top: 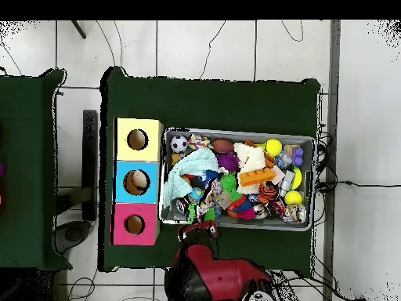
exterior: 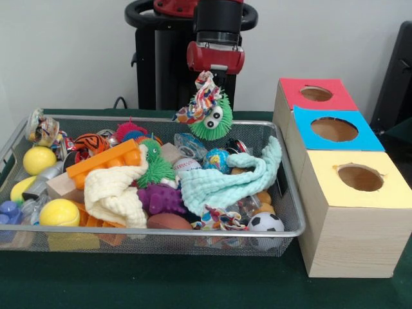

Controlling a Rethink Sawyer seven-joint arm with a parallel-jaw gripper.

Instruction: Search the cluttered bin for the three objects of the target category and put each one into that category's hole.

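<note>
My gripper (exterior: 207,78) hangs over the far rim of the wire mesh bin (exterior: 161,233) and is shut on a white cloth printed with hearts and spots (exterior: 198,102), held above the clutter. A green spiky toy with googly eyes (exterior: 212,119) hangs against that cloth; I cannot tell whether it is caught on it. A second printed cloth (exterior: 217,219) lies at the bin's front, next to a soccer ball (exterior: 265,223). The yellow-faced box's hole (exterior: 360,177) is to the right of the bin. From overhead, the gripper (top: 200,229) is at the bin's (top: 312,168) lower left edge and the yellow hole (top: 137,139) is left of it.
A mint-green cloth (exterior: 228,180) and a cream-yellow cloth (exterior: 114,193) lie over the toys. The blue-faced box (exterior: 333,129) and red-faced box (exterior: 315,94) stand behind the yellow one. Yellow balls (exterior: 59,212), an orange brick (exterior: 103,159) and a purple spiky toy (exterior: 162,198) fill the bin.
</note>
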